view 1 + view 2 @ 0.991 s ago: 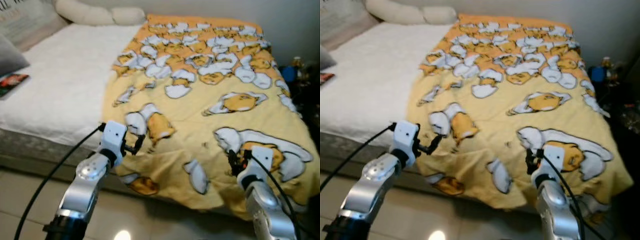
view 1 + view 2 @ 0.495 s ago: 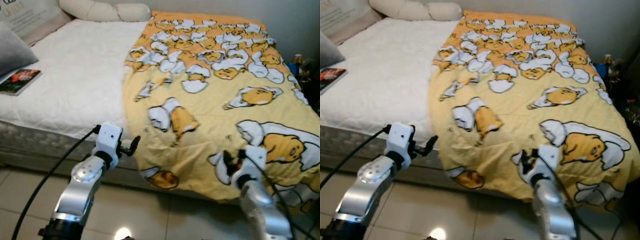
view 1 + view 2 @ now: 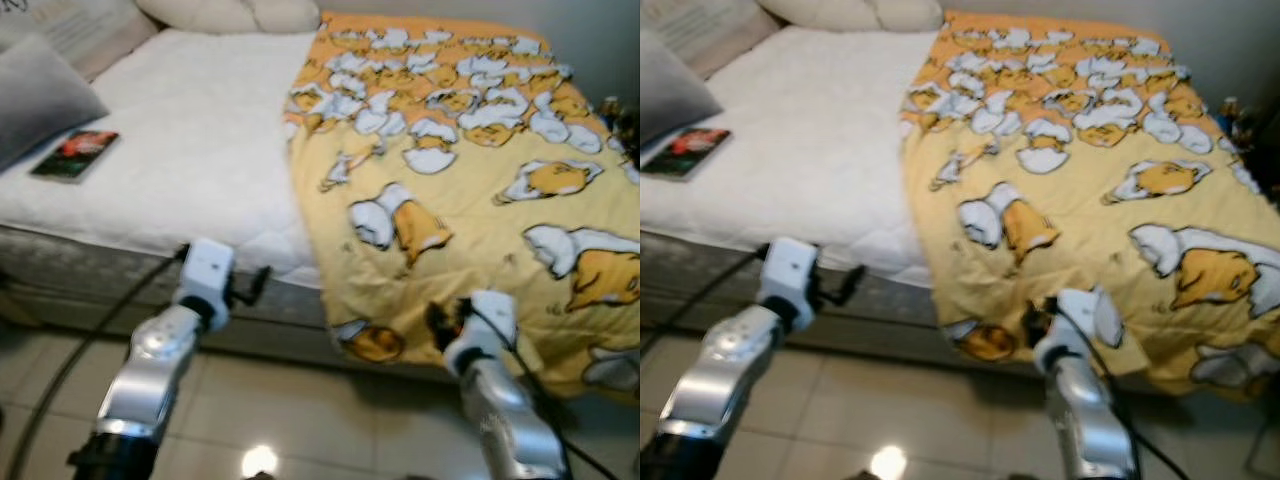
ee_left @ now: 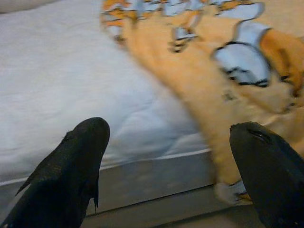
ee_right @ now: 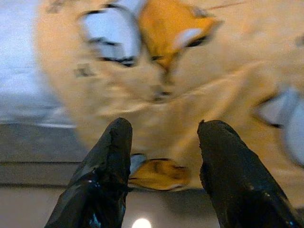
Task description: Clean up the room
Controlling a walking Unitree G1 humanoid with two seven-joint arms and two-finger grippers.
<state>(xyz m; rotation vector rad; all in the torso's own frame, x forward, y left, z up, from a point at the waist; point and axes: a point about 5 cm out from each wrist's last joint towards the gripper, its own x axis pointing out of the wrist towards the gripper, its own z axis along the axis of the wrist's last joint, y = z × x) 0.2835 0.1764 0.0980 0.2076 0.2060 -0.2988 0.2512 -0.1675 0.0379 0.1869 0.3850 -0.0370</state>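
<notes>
1. While the robot stands at the foot of it, the wide bed with a white quilted mattress cover takes up most of the head views; its grey padded base meets the pale tiled floor.
2. Covering the robot's right half of that bed lies the yellow blanket printed with white-and-orange egg figures, reaching from the head end down to the foot, where its lower edge hangs over the base. The left half of the mattress is bare, so the blanket probably needs drawing across, which would explain why both arms are raised toward it.
3. Cream pillows sit at the head end, and a grey cushion rests at the far left.
4. A small dark book with a red cover picture lies flat on the mattress beside the cushion, well apart from both arms; it looks like something to tidy later.
5. The left hand hovers before the base, just beside the blanket's left edge, its fingers spread wide and empty.
6. The right hand hangs close to the overhanging hem, fingers also spread, pinching nothing.
</notes>
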